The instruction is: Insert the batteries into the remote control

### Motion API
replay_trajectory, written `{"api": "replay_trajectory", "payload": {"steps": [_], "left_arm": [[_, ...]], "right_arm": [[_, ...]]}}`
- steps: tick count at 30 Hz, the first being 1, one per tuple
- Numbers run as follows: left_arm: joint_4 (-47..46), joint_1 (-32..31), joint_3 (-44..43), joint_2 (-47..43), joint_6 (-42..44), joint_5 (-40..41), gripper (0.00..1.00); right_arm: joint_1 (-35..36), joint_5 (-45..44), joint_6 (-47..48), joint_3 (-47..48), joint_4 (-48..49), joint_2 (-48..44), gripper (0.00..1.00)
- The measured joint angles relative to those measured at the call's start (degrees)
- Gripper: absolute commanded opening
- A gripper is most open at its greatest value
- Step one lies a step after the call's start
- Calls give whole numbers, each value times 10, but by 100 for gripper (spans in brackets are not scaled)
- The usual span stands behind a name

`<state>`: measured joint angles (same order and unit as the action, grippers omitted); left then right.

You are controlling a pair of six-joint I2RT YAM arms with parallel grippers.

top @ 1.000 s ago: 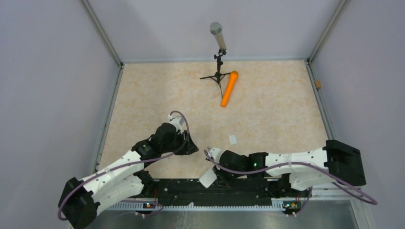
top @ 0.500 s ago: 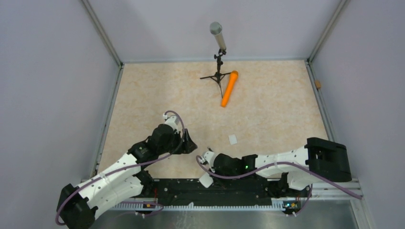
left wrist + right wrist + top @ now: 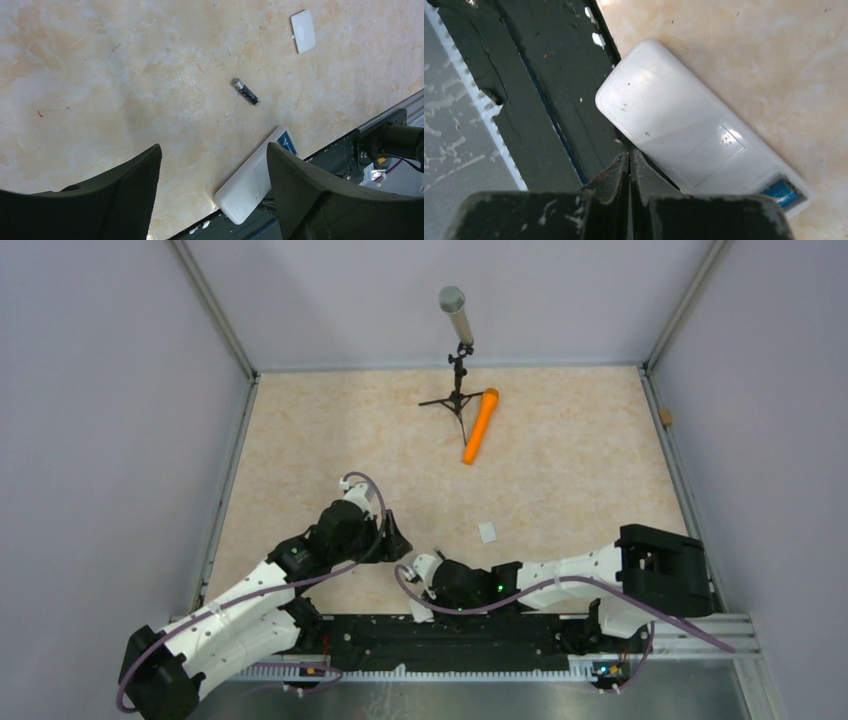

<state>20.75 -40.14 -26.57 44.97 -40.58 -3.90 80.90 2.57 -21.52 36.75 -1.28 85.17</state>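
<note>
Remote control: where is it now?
Left wrist view, lower right: remote control lies back-up on the table's near edge, overlapping the black rail, below the battery.

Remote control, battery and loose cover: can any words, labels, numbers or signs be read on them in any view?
None readable.
The remote control shows a plain white back, no print.
The battery has markings too small to read.
The loose white cover looks blank.

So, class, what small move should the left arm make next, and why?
Probably lower the open left gripper onto the loose battery and close on it. Its jaws stand wide and empty, the battery lies alone on the table ahead of them, and the remote control lies back-up at the near edge, a small white cover lying apart.
</note>
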Motion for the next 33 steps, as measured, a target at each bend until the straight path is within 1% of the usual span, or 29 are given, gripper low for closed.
{"api": "replay_trajectory", "payload": {"steps": [5, 10, 16, 27, 33], "left_arm": [[4, 0, 0, 0, 0, 4, 78], [4, 3, 0, 2, 0, 10, 78], [7, 4, 0, 7, -2, 20, 78], [21, 7, 0, -9, -13, 50, 78], [21, 8, 0, -9, -14, 51, 78]], "right_arm": [[3, -15, -4, 27, 5, 31, 0], [3, -60, -12, 45, 8, 49, 0], [-15, -98, -32, 50, 14, 58, 0], [-66, -118, -51, 69, 13, 69, 0], [-73, -119, -42, 93, -9, 65, 0]]}}
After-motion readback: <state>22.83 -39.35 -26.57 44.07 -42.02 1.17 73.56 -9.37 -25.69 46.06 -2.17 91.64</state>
